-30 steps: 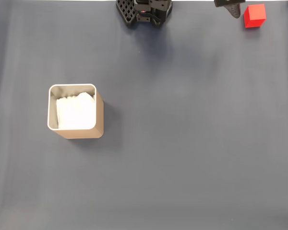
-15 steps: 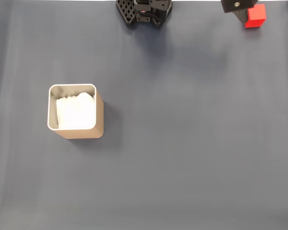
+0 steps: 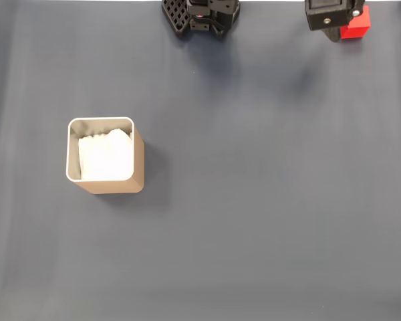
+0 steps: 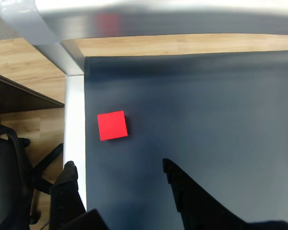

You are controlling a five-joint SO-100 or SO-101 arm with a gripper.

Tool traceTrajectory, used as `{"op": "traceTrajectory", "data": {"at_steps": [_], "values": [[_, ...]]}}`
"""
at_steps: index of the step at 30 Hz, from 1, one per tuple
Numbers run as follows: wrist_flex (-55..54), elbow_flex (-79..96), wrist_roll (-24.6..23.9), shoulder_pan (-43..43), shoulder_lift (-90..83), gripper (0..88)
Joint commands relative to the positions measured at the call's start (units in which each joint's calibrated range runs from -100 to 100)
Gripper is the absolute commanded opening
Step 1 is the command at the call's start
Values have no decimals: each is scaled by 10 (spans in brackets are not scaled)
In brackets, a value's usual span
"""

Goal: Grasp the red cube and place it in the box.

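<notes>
A dark blue-grey mat (image 3: 254, 200) covers the table. In the fixed view, the cube (image 3: 358, 23) sits at the far right corner of the mat, close to the top edge of the picture, with the gripper's black body overlapping its left side. The box (image 3: 138, 167) stands well apart, on the left side of the mat about halfway down, open at the top with white lining inside.

In the wrist view, the gripper (image 4: 120, 179) is open: its two dark fingers spread wide at the bottom of the picture, with nothing between them. The cube (image 4: 112, 125) lies just beyond the fingertips, nearer the left finger and not yet between them.

The step in hand appears to be the approach to the grasp. The next move likely calls for lowering forward until the fingers straddle the cube, then closing.

The cube sits very near the mat's left edge in the wrist view, beside a white table rail (image 4: 75, 124), so there is little room on that side. The wide stretch of mat between cube and box lies bare for the carry.
</notes>
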Motion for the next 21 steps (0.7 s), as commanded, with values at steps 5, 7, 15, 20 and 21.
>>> {"op": "traceTrajectory", "data": {"at_steps": [5,7,15,20,21], "values": [[-54,-3,1,-5,42,436],[-69,-3,2,-6,58,438],[-105,-2,2,-6,102,441],[-127,1,0,-18,127,442],[-131,1,-2,-21,132,442]]}}
